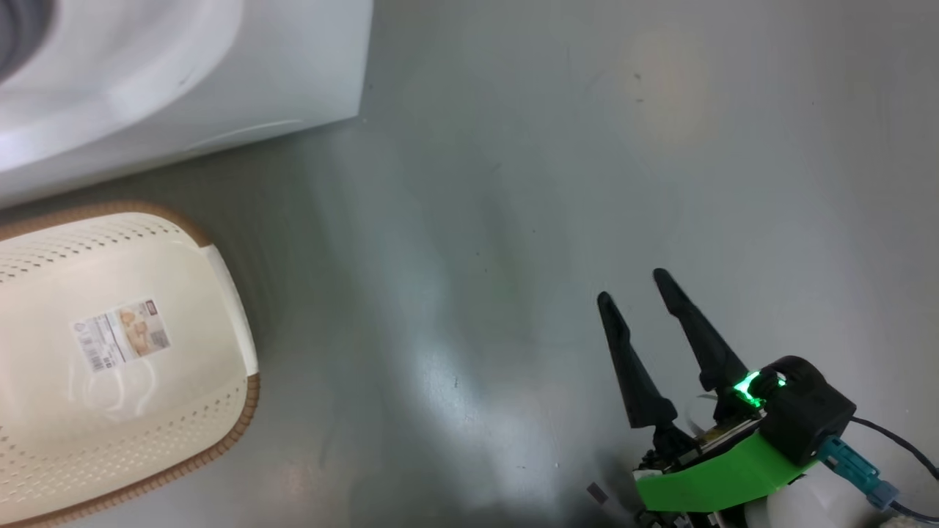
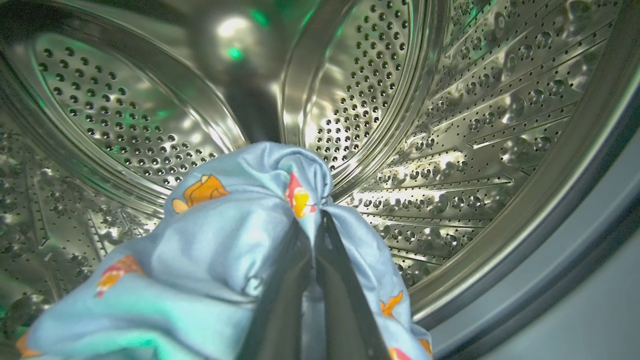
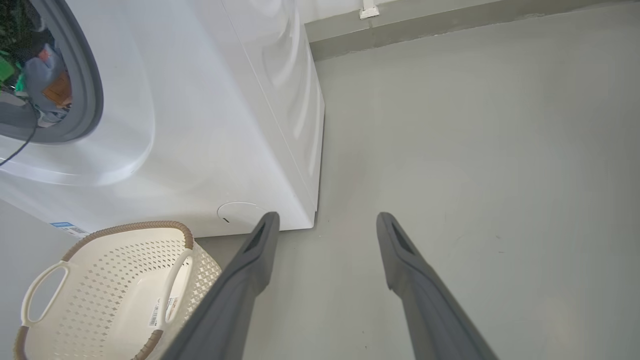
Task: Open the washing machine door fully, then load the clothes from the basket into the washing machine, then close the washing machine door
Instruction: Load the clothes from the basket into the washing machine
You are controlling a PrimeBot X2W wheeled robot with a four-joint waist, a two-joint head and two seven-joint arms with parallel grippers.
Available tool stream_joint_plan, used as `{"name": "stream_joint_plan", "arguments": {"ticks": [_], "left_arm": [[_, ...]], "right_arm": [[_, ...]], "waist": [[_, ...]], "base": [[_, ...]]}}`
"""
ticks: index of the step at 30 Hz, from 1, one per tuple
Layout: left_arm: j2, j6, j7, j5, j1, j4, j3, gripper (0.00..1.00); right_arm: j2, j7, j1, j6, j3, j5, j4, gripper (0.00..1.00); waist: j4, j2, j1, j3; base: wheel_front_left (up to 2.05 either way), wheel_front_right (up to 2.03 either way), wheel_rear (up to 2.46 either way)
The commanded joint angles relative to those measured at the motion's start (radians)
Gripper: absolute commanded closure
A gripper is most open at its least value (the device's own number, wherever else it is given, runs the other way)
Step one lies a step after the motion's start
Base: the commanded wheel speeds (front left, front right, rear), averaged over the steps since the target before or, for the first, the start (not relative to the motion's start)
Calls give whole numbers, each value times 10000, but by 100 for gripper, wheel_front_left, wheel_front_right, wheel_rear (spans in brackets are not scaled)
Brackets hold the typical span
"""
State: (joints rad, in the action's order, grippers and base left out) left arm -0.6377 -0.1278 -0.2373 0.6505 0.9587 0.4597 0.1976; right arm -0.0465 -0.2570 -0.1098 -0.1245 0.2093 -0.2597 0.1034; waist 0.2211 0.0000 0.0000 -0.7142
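- Left gripper (image 2: 317, 222) was clamped shut on the clothes (image 2: 215, 240), inside the steel drum (image 2: 450, 125).
- Right gripper (image 1: 631, 285) was spread apart, idle over the floor (image 1: 513, 183); basket (image 1: 147, 242) was empty.
- Judged: loading step; next, release, withdraw, close door.

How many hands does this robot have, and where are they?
2. The left hand is inside the drum, shut on the clothes. The right hand hangs open over the floor.
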Motion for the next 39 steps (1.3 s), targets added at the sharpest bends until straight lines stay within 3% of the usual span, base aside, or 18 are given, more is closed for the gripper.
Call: {"name": "stream_joint_plan", "arguments": {"ticks": [1,6,11,21,26,32,33,34,35,39], "left_arm": [[-833,-29,85,37,354,-68,-97,100],[-1319,-29,380,389,1206,383,518,100],[-1758,-29,-100,217,2005,218,719,100],[-1778,-29,-242,-883,2388,-1544,-814,100],[-1897,-29,-243,-796,1920,-1070,-852,100],[-2102,-29,-244,-237,1934,-198,-168,100],[-2128,-29,-244,-165,2007,-84,-82,95],[-2143,-29,-242,-75,2061,76,39,52],[-2155,-29,-196,7,2128,305,103,0],[-2234,-29,480,107,2359,986,709,0]], "right_arm": [[-37,-48,-21,-62,310,-153,211,0],[-37,-48,67,-62,535,-190,221,0],[-37,-48,150,-62,749,-273,250,0],[-37,-48,106,-62,1100,-534,449,0],[-37,-48,172,-62,1152,-573,437,0],[-37,-48,219,-62,1205,-600,363,0],[-37,-48,210,-62,1208,-607,354,0],[-37,-48,198,-62,1205,-612,343,0],[-37,-48,187,-62,1200,-616,331,0],[-37,-48,151,-62,1145,-622,250,0]], "waist": [[105,0,0,-151],[237,0,0,-400],[382,0,0,-645],[830,0,0,-1058],[926,0,0,-1063],[920,0,0,-983],[917,0,0,-975],[911,0,0,-959],[904,0,0,-935],[848,0,0,-814]], "base": [[0,0,0],[0,0,0],[0,0,0],[0,0,0],[0,0,0],[0,0,0],[0,0,0],[0,0,0],[0,0,0],[0,0,0]]}}
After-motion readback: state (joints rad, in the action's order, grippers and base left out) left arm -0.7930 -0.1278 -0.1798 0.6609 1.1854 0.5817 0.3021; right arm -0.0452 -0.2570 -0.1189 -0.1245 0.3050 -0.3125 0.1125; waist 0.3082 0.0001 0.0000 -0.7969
